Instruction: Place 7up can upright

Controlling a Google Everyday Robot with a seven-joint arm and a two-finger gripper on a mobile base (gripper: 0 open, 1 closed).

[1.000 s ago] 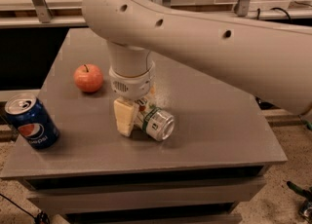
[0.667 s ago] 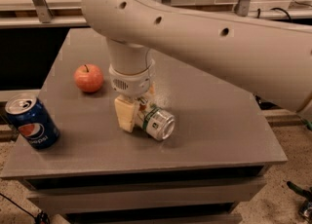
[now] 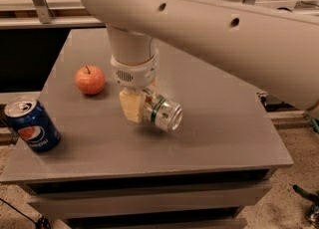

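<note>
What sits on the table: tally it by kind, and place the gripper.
Cans: 2, the 7up can on its side in the gripper mid-table, the Pepsi can upright near a corner.
Apples: 1, the apple.
Total: 3.
</note>
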